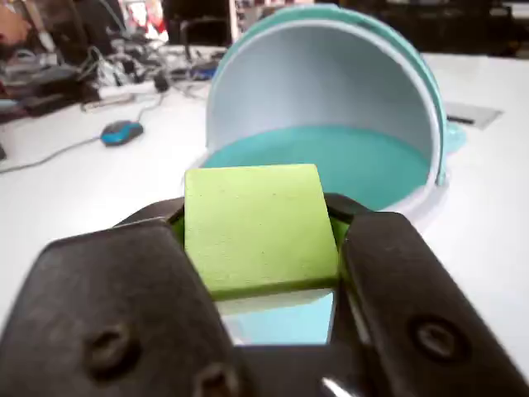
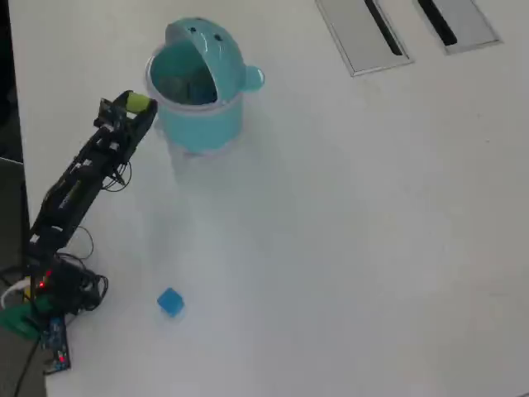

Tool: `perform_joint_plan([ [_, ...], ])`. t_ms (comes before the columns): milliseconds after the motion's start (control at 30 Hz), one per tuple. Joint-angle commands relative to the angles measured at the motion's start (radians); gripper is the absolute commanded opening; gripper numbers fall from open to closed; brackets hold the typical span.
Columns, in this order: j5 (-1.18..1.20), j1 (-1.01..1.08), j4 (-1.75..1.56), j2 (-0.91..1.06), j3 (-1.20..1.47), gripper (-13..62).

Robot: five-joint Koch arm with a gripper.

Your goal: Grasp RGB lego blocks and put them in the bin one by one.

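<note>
— What is nearest in the wrist view?
— The black fingers (image 1: 260,240), clamped on the yellow-green block (image 1: 256,227), one finger at each side.
— And beyond it?
— The teal bin (image 1: 331,157), lid flipped up, mouth open just ahead of the block.
— From overhead?
— The arm (image 2: 78,186) holds the block just left of the bin's rim. The blue block (image 2: 170,302) lies on the white surface (image 2: 347,248), well apart. Two grey slotted panels (image 2: 364,33) sit farthest.

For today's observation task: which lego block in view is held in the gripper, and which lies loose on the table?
The yellow-green block sits clamped in the gripper beside the bin; the blue block lies alone on the table.
</note>
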Motion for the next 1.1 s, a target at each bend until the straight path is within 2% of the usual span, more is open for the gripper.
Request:
perform_joint_plan([
  [0,-0.002,-0.017,-0.006,0.002,-0.146,17.1],
  [67,0.0,-0.015,-0.011,-0.054,-0.204,16.7],
  [133,0.018,-0.015,-0.014,-0.097,-0.261,13.3],
  [567,0.018,0.011,0.075,-0.385,-0.689,13.3],
  [800,0.017,0.043,0.035,-0.476,-0.752,13.3],
  [967,-0.002,0.064,0.028,-0.641,-1.005,13.4],
  [1067,-0.115,0.08,0.011,-0.684,-1.022,23.8],
])
